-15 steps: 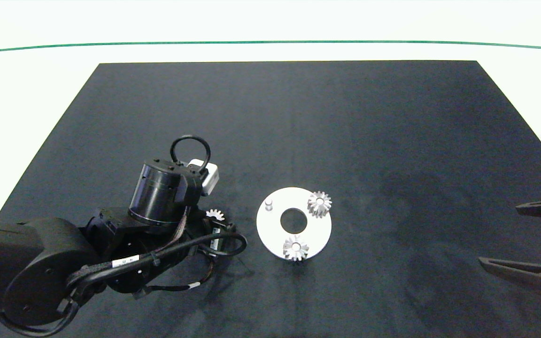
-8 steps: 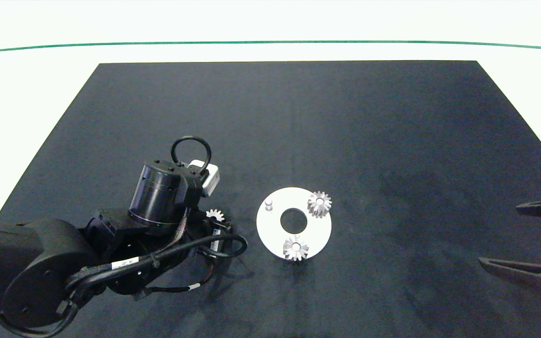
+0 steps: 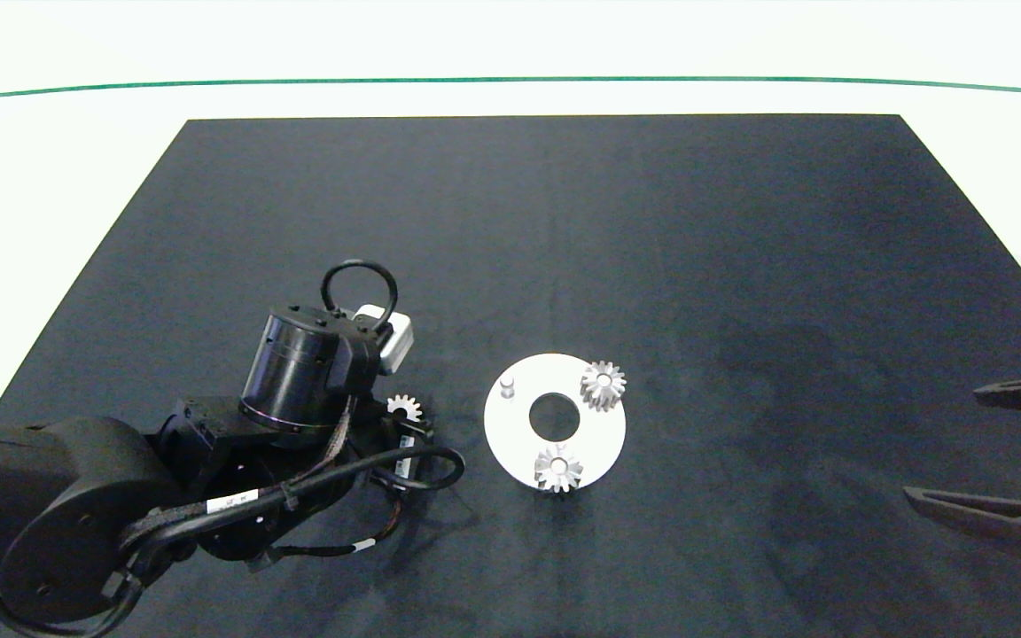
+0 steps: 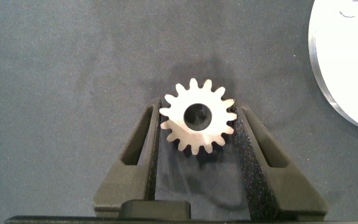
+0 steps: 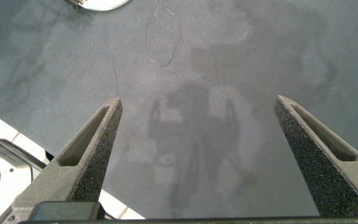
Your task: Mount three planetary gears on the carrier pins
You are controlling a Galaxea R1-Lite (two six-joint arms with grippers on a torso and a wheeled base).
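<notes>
- Now, at the left of the head view, we see the left gripper low over the dark mat, just left of the white disc.
- Our wrist view shows its two fingers closed against opposite sides of the third gear, teeth touching both pads, so we count that gear as gripped; the gear lies flat with its bore facing up.
- From above, the same gear peeks out beside the arm's wrist, apart from the disc.
- On the disc we see three pins: the bare pin stands upright at the far left side, with nothing on it.
- Further right, the near gear sits on its pin at the disc's near edge, teeth slightly overhanging the rim.
- Next, the far gear sits on its pin at the disc's far right side.
- At the right edge, the right gripper hangs wide open, holding nothing, well apart from the disc.
</notes>
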